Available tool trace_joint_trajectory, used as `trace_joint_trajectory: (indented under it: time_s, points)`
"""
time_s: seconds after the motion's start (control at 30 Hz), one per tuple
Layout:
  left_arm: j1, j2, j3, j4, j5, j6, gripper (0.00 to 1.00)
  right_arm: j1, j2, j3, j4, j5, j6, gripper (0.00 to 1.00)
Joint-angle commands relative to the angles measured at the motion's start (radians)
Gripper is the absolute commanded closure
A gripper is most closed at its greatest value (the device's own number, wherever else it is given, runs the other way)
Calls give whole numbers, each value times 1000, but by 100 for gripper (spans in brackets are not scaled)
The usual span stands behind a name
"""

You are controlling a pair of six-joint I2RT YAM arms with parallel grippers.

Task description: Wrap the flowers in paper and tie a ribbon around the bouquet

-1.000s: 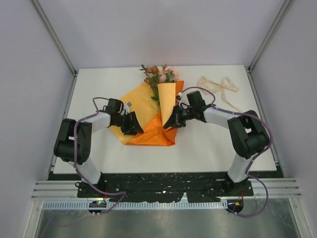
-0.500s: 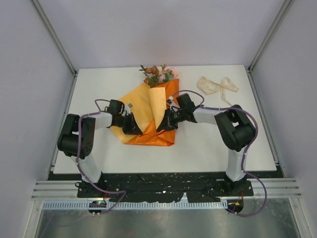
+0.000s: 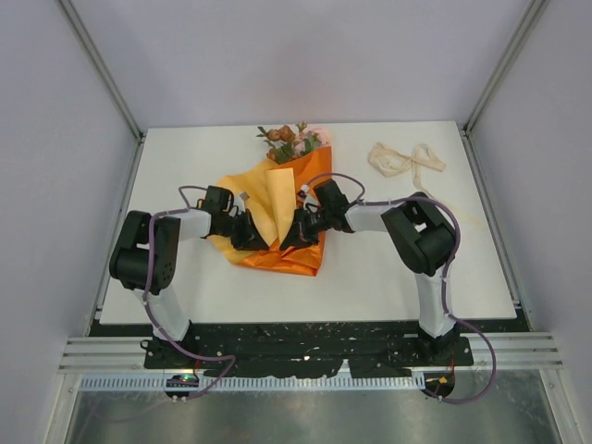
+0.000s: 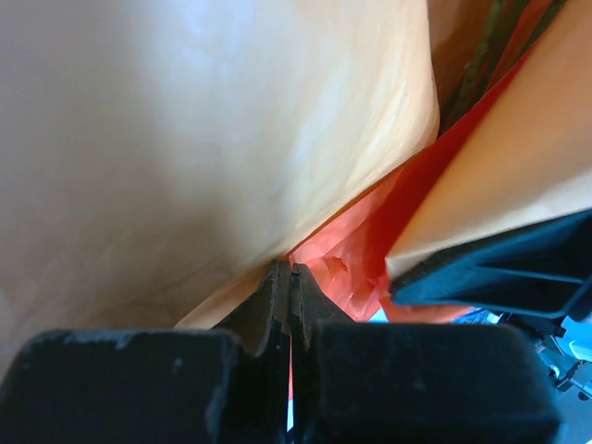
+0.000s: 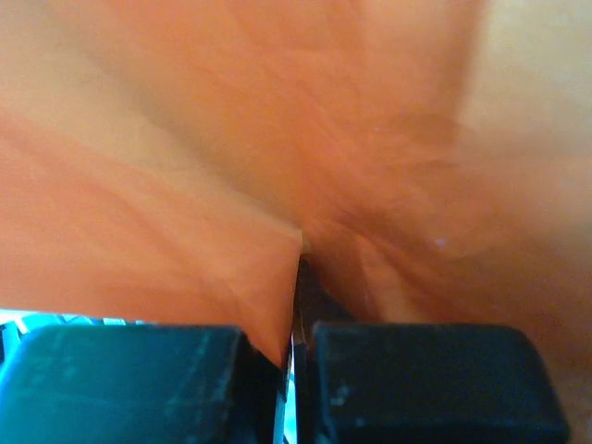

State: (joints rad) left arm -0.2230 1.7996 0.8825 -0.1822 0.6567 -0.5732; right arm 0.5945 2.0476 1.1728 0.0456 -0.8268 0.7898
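No legible text, label, brand, number or sign detected in any view. Paper (image 3: 313,176) surfaces, filling both wrist views, seen plain and unprinted. Desk (image 3: 185,157) top seen unmarked in top view.

Paper (image 3: 268,199) lay mid-tabletop (image 3: 398,268), flowers (image 3: 294,139) inside it with heads past its far edge, ribbon (image 3: 405,159) well apart at far right, left claw (image 3: 249,234) at the paper's near-left, right claw (image 3: 293,231) at its near-right, a raised flap between them
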Motion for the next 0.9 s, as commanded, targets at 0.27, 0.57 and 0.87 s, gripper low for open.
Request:
trace_joint_trajectory:
  time_s: [0.27,0.57,0.87]
  points:
    - [91,-172,-92,101,-12,-13,52,7,102,14,66,-6,-37,45]
    - [218,-376,-134,176,34,-86,33,5,71,-7,88,0,-93,10]
    - [232,-307,-39,342,17,-237,0,16,34,-10,100,8,-119,5]
